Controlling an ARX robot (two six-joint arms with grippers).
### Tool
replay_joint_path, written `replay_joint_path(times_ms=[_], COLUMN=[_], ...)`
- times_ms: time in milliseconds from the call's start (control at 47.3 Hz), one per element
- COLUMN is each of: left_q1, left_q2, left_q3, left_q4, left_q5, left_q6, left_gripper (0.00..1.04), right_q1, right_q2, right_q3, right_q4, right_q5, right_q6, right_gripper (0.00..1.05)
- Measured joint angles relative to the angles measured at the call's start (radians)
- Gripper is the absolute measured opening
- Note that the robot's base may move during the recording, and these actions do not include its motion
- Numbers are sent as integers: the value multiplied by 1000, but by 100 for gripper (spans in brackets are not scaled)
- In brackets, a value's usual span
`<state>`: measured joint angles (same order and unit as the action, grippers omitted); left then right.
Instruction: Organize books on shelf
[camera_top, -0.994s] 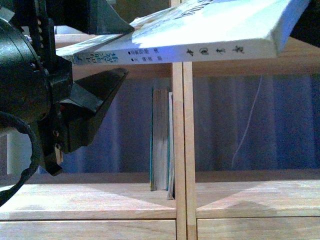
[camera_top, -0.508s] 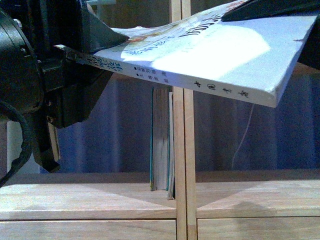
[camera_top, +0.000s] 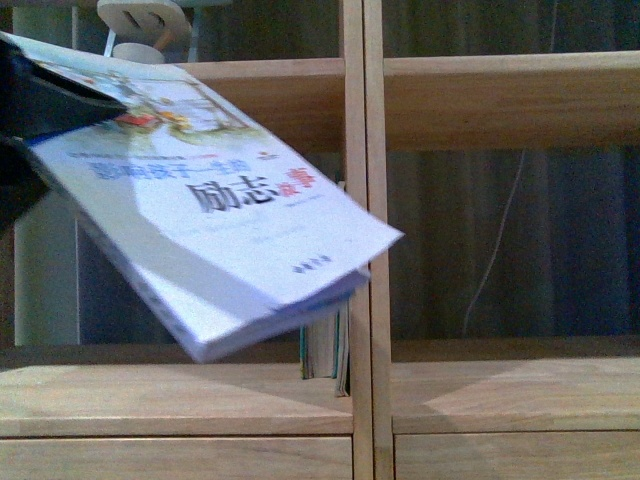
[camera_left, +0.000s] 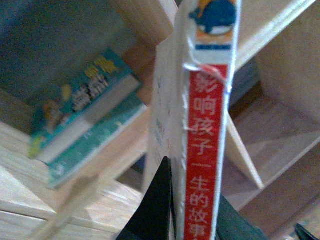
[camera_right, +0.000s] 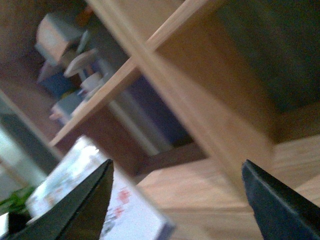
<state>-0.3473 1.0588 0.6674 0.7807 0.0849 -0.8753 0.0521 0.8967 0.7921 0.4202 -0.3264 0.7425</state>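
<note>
The pale paperback (camera_top: 220, 210) hangs tilted in front of the shelf's left compartment, its colourful cover with Chinese lettering facing me. My left gripper (camera_top: 70, 140) is shut on its corner at the frame's left edge. In the left wrist view the red spine (camera_left: 205, 165) runs up from between the black fingers (camera_left: 157, 210). Teal books (camera_top: 322, 355) stand against the shelf's central divider (camera_top: 365, 250), also seen as teal books (camera_left: 85, 115) behind the paperback. My right gripper (camera_right: 180, 200) is open with nothing in it, the paperback's corner (camera_right: 130, 210) beside one finger.
Plain drawer fronts (camera_top: 170, 458) run below the shelf board. A wooden ornament (camera_top: 140, 20) sits on the upper board, and a thin white cable (camera_top: 500, 240) hangs behind the right compartment. Small items (camera_right: 75, 65) crowd a further shelf board.
The paperback swung from lying flat and high, spine towards me, to tilted with its cover facing me, lower and further left. The left gripper slid to the left edge; the dark gripper at top right left the view.
</note>
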Motion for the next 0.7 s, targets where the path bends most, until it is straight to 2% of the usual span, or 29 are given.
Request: replay_joint_path(times_ms=[106,212,296,381,402,465,486,529,698], left_q1=[90,161,218,260,273,318,338,363,427], left_q2=[-66,-114,-130,-132,-132,-120,-109,-90,13], left_q3=[33,39,39,37,37,33,33,33,45], left_q4=[-132,-216,-239,-239,-238,-229,-221,-205,-127], left_q5=[-12,-32,-29,-16,-5,19,30,44,100], left_q6=[159,366,542,647,665,752,776,818,929], left_gripper=[7,7,7,7,7,7,7,7,7], right_q1=[-136,-246,-269,-271,-269,-243,-238,-224,-190], right_q2=[16,27,27,27,26,-7,-20,-54,-137], right_q3=[8,8,8,8,11,-1,-22,-84,-246], right_q4=[-37,-88,-93,-94,-115,-270,-278,-268,-202], right_q5=[28,19,19,18,32,129,140,159,193], right_q6=[-109,-211,-245,-257,-287,-455,-498,-587,-687], right_gripper=[99,98,98,98,96,84,80,72,50])
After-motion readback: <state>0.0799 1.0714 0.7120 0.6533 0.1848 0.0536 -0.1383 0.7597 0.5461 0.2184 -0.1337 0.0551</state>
